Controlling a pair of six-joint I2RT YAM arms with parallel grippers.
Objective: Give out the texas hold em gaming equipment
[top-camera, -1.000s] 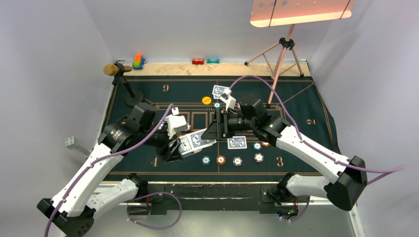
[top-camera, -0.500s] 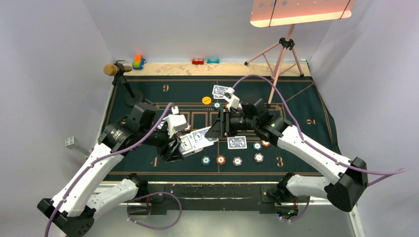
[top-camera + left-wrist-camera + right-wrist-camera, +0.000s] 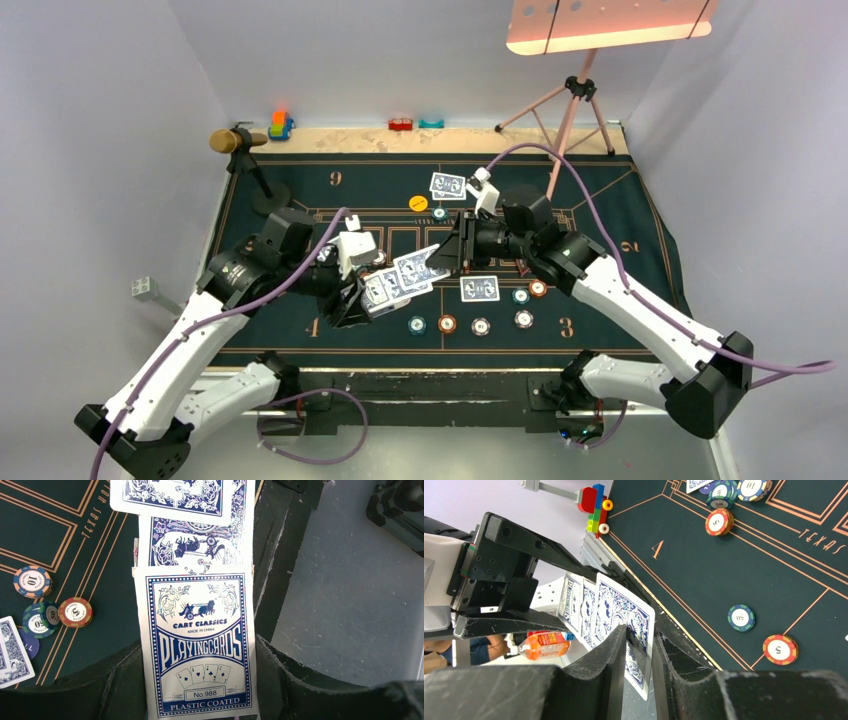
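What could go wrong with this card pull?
1. Right gripper flanks only the edge of the top card; it may slip out.
2. Several cards fan out of the deck in the left gripper; pulling could drag extras onto the mat.

Blue-and-white ornate-backed playing cards (image 3: 197, 645), dark green mat (image 3: 380, 190) with gold lines, teal-striped chip (image 3: 741, 617), orange-red striped chip (image 3: 780, 649)

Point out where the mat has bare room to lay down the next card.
Bare felt lies around the 9, between the microphone stand and the yellow disc, and around the 2 by the right edge of the mat. Crowded: the near middle, with the chip row, a face-down card and the held cards.
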